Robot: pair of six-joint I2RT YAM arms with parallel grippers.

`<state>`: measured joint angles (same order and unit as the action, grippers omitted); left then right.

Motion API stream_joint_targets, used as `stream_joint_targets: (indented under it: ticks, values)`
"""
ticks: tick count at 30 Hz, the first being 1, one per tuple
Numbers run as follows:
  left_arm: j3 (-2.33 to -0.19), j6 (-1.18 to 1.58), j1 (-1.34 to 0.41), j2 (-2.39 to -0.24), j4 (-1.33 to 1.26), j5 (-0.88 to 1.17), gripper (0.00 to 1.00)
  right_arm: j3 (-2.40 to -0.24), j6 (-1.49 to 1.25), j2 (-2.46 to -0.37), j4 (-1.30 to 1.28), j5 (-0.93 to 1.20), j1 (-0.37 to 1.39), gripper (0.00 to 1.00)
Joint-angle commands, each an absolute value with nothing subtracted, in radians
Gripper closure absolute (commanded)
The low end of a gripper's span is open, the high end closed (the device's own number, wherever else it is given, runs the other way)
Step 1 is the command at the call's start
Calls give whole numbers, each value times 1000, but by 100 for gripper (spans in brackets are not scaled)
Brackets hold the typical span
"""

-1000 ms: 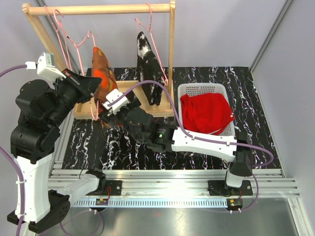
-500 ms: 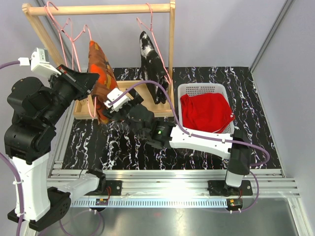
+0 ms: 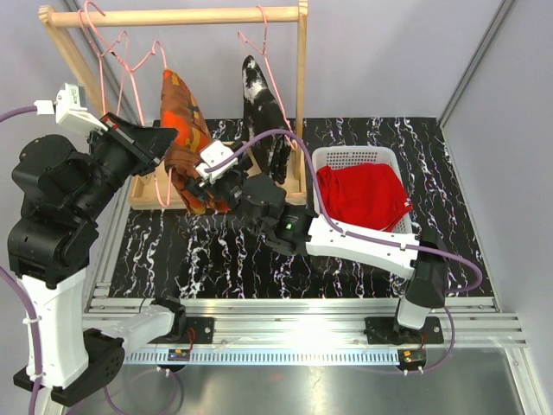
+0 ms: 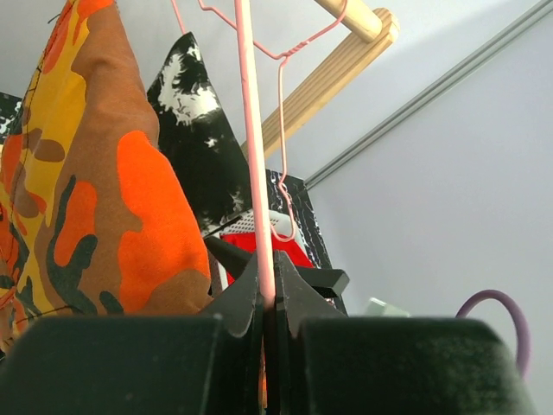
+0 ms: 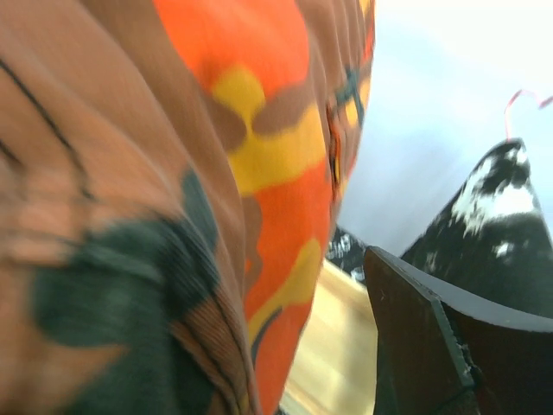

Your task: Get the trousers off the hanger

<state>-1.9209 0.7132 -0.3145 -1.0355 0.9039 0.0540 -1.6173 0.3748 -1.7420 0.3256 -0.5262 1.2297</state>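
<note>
The left hand (image 4: pixel 268 294) stays clenched on the pink hanger (image 4: pixel 252 130), raised since before. The orange-brown patterned trousers (image 3: pixel 183 130) hang from it, and the right hand (image 3: pixel 199 184), released, has moved against their lower end.

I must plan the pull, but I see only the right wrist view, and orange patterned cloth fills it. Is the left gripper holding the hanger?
Observer: Yes. The left gripper is shut on the pink hanger wire.
Operator: Is the red pair hanging too?
Observer: No. The red trousers lie in the white basket.
Operator: And the black pair?
Observer: The black trousers hang from the wooden rack.
</note>
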Motion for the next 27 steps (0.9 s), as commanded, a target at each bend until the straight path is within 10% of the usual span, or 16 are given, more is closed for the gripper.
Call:
stream_joint_targets:
  ticks: [1, 11, 21, 27]
  values:
    - [-1936, 698, -318, -1017, 666, 118, 100, -1675, 429, -1749, 526, -488, 1241, 12]
    - [-1973, 670, -318, -1064, 696, 136, 100, -1680, 564, -1796, 632, -454, 1252, 13]
    - [-1965, 605, -318, -1080, 735, 152, 100, -1829, 695, -1836, 519, -489, 1252, 88]
    - [-1835, 514, -318, -1048, 804, 72, 100, -1801, 695, -1780, 563, -581, 1236, 100]
